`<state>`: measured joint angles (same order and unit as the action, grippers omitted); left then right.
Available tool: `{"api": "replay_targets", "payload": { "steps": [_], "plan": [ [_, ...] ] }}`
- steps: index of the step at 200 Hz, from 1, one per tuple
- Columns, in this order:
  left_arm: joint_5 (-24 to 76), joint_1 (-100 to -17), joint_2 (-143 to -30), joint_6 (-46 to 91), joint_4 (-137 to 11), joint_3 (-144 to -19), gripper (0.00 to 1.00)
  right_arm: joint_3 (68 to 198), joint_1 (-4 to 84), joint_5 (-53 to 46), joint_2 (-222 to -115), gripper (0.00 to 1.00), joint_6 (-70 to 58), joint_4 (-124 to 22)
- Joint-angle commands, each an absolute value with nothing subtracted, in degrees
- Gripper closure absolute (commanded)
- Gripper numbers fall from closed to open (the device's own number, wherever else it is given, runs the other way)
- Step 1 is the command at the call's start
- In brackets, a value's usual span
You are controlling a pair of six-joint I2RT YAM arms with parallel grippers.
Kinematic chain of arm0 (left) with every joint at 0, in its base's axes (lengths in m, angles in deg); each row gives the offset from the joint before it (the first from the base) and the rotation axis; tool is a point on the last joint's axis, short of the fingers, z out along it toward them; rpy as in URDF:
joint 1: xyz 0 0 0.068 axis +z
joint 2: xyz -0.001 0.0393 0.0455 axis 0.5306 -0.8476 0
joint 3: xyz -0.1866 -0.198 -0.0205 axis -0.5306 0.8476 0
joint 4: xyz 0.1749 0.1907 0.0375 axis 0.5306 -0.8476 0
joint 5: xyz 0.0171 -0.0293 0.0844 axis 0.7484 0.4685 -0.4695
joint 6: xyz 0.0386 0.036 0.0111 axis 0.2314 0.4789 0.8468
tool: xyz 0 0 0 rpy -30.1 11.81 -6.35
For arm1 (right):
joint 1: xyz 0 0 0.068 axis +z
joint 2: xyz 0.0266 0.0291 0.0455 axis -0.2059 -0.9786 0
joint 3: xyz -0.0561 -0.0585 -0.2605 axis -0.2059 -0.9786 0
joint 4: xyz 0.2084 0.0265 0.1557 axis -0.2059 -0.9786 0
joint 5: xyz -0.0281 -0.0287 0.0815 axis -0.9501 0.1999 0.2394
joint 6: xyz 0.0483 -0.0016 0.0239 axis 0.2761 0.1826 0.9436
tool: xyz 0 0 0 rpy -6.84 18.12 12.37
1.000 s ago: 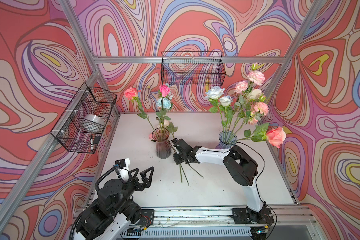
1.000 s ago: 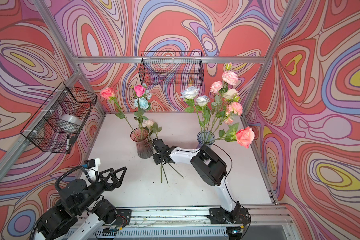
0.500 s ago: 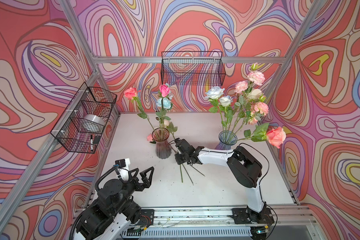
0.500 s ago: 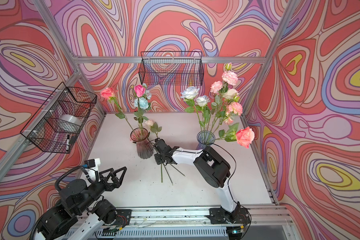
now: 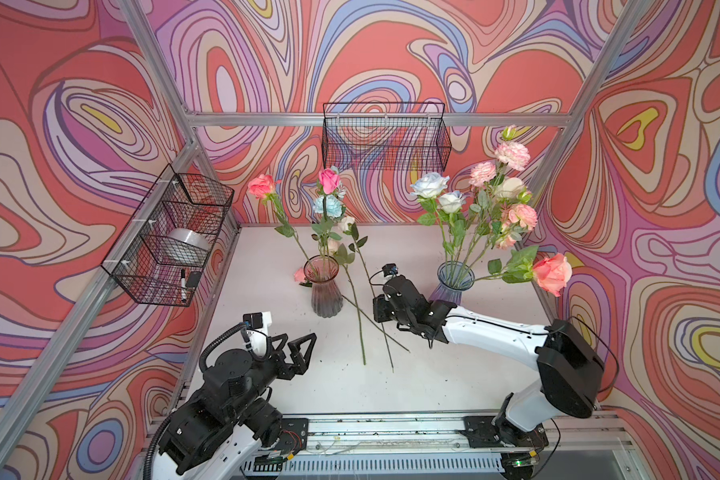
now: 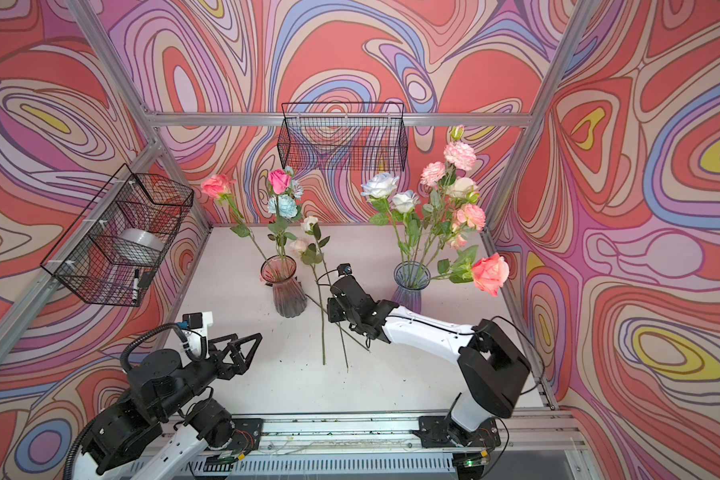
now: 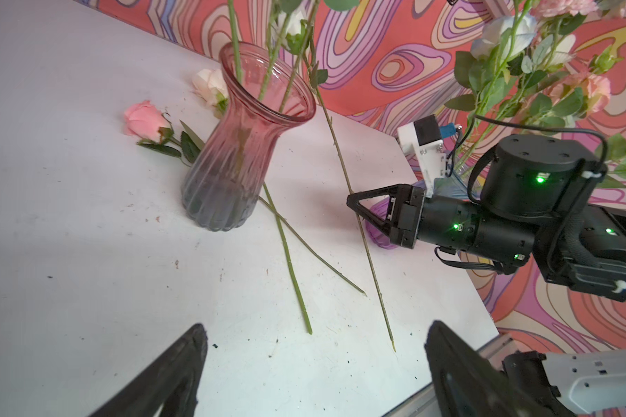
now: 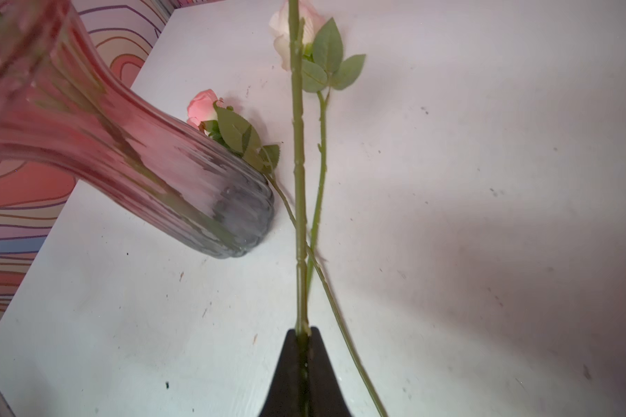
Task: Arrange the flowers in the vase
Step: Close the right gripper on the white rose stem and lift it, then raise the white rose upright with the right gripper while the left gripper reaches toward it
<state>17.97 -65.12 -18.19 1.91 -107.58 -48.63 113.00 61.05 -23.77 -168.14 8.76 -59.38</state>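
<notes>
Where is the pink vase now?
In both top views the pink vase stands upright mid-table, left of the right gripper, whose fingers pinch a stem; the purple vase is farther right.

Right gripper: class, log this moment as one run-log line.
right gripper: shut on pale rose stem | left gripper: open, empty | pink vase: upright

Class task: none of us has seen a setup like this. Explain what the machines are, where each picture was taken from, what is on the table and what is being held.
Two robot arms work at a white table. Two pictures look down from overhead; the other two come from a camera on each arm's wrist. A pink vase and a blue vase hold artificial flowers. A pink rose and a pale rose lie on the table. The right arm has its jaws shut on the stem of a cream rose. The left arm has its jaws open and empty.
</notes>
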Motion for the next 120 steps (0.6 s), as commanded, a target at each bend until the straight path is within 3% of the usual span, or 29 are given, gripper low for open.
{"api": "replay_targets", "payload": {
  "steps": [1,64,120],
  "plan": [
    [24.7,-65.4,-23.1,2.8,-100.3,-49.7,0.08,107.0,60.8,-27.8,-160.5,1.00,13.0,-55.1],
    [34.9,-65.4,-35.9,3.1,-86.3,-54.8,0.12,96.3,61.8,-25.7,-144.8,1.00,7.4,-35.4],
    [43.8,-66.0,-45.7,0.9,-73.8,-60.6,0.26,93.3,70.6,-22.7,-140.8,1.00,-2.7,-25.6]
  ]
}}
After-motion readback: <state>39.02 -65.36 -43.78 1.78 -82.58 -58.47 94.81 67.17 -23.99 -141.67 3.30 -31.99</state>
